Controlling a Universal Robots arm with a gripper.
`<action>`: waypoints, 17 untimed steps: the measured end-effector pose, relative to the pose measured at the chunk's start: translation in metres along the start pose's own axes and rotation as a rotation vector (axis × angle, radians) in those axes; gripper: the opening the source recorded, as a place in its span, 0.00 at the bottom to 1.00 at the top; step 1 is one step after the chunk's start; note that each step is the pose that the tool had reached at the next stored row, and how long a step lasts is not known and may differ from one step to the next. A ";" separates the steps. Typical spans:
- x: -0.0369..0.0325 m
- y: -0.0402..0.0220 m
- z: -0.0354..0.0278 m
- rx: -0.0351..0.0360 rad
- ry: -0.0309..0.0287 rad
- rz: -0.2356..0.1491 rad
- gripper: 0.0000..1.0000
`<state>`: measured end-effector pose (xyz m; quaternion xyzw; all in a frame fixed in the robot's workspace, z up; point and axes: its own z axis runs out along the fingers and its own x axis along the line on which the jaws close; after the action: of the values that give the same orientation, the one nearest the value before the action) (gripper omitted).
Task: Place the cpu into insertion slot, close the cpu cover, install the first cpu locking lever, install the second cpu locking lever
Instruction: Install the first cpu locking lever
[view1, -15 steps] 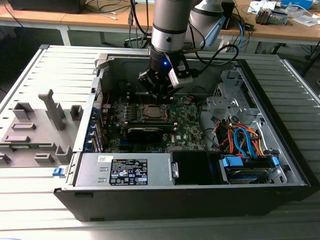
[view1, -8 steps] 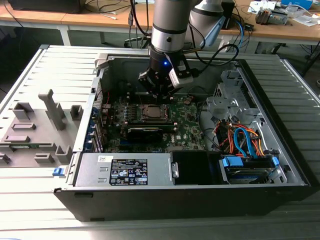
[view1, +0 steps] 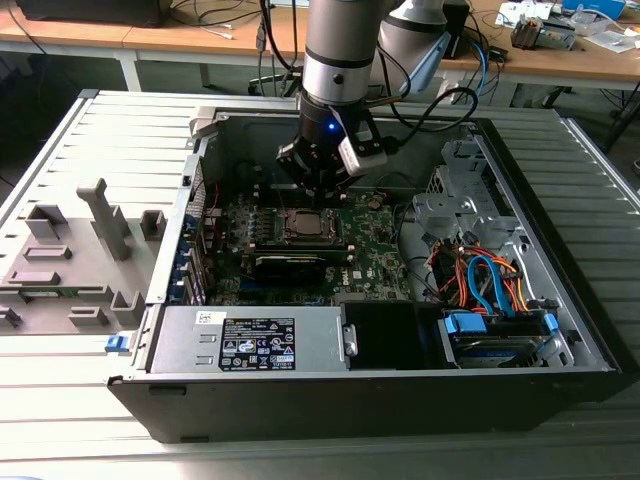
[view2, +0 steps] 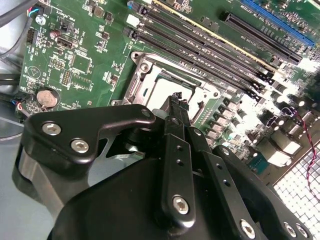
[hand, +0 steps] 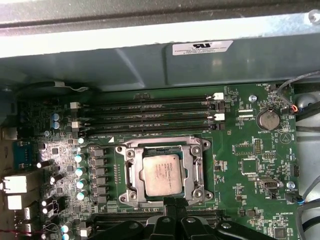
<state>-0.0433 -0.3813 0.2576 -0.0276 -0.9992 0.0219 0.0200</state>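
In the exterior view, the computer case's near wall is lying closest to the camera, with a grey power supply just behind it toward the exterior view's left and a bundle of blue and orange cables toward the exterior view's right. The case is lying open on a slatted grey table. Farther in, the green motherboard is covering the case floor, and the arm is reaching down from above so that the gripper is hanging just over the socket, where the cpu is sitting. A black card is lying on the near side of the socket. Grey fixture blocks are standing on the table well to the exterior view's left of the case.

In the second wrist view, the black gripper body is filling the foreground, and its fingers are lying pressed together, pinching nothing. Their tip is sitting directly over the cpu cover, which is lying flat around the pale cpu. A coin battery is sitting on the board beside the socket.

In the first wrist view, the gripper tip is showing at the socket's edge. The cpu is resting in its slot, with the cpu cover lying closed around it. Memory slots are running along the far side of the socket, next to the case wall.
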 end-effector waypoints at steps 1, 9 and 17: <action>0.0000 0.0000 0.0000 0.0001 -0.0001 -0.001 0.11; 0.0000 0.0000 0.0000 0.0007 -0.0007 -0.017 0.11; 0.0000 0.0000 0.0000 0.0012 -0.0013 -0.030 0.11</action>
<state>-0.0433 -0.3813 0.2576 -0.0127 -0.9995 0.0222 0.0196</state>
